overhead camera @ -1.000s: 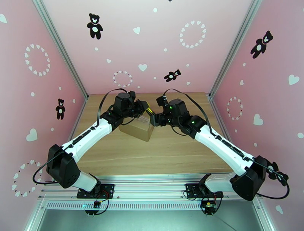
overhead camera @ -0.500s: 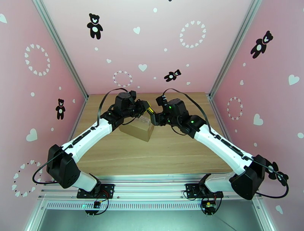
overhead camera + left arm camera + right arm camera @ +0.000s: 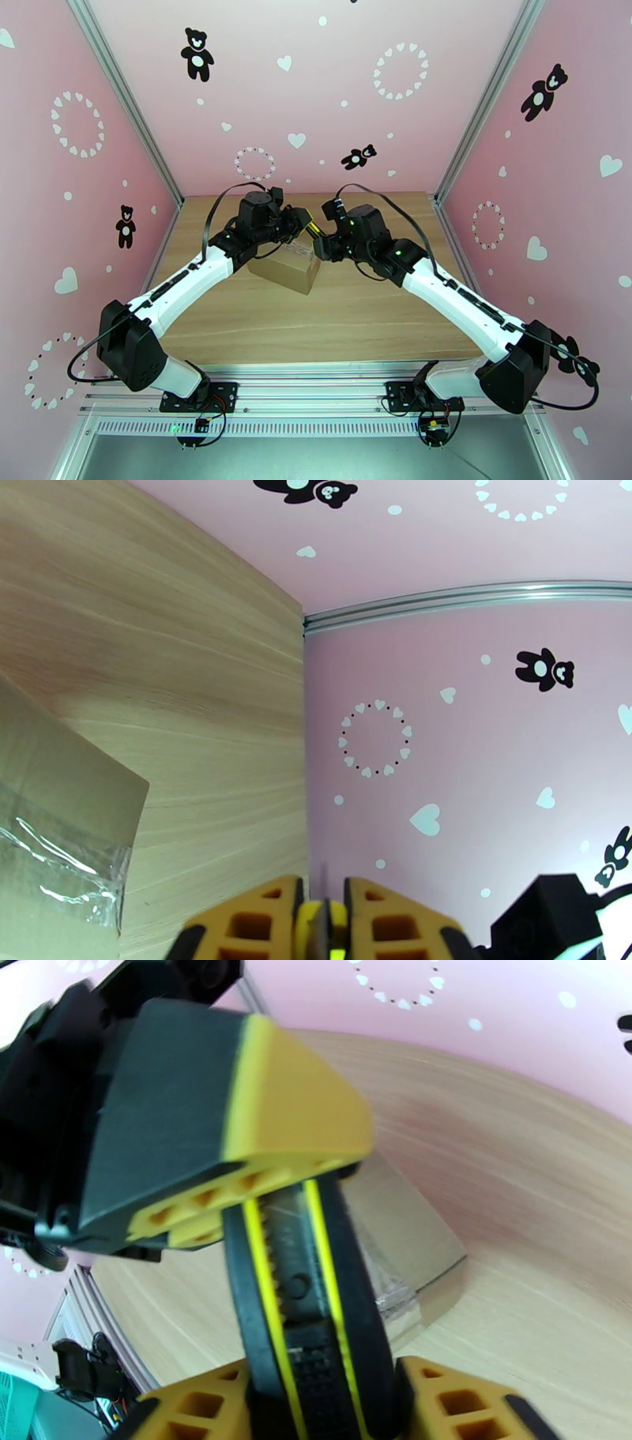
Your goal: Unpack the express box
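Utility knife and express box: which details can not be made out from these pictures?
1. Right wrist view: the left fingers cover the far end of the utility knife, so the blade is hidden.
2. Same view: the lower edge cuts off the right fingers; whether they press the knife is unclear.
3. Top view: fingers and knife cover much of the taped seam of the express box; the left wrist view's edge cuts the box off.

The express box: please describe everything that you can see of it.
Seen from above, the express box is a small brown cardboard carton with plain sides. Clear, shiny, wrinkled tape runs over its top and down one end. Its flaps look shut. It lies flat on the wooden table, turned askew to the table's edges. The left hand and right hand hang over its far corner; contact cannot be told.
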You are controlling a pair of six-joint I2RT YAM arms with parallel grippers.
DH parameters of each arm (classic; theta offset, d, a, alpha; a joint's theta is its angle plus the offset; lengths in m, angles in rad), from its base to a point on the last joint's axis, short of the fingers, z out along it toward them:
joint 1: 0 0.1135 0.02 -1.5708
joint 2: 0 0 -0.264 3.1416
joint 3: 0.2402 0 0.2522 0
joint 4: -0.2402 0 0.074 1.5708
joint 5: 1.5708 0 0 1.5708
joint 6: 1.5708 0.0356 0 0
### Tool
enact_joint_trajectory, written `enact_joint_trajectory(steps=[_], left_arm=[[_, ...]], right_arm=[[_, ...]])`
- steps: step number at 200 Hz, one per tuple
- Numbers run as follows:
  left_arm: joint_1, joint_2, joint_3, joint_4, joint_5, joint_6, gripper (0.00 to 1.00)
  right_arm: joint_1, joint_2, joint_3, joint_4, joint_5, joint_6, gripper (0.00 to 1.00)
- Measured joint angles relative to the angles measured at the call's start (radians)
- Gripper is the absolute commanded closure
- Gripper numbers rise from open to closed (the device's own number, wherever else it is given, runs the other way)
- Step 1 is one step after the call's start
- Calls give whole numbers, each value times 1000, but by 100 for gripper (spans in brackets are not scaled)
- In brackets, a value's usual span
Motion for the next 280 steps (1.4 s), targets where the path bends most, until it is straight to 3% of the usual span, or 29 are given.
enact_joint_trajectory(steps=[28,54,80,101,217,280], left_arm=[[0,0,0,-2,-1,0,100],[0,0,0,-2,-1,0,100],[-1,0,0,0,1,1,61],[0,0,1,0,2,-10,49],[0,-76,-40,-55,-8,33,47],[-1,-130,-65,-180,-82,151,47]], right_arm=[[0,0,0,0,-1,-6,89],[0,-1,0,-1,0,-6,98],[0,-5,0,-3,2,-4,100],[-5,-7,0,-7,33,10,100],[-35,-23,-45,-45,187,66,100],[-46,-59,-79,-106,273,66,100]])
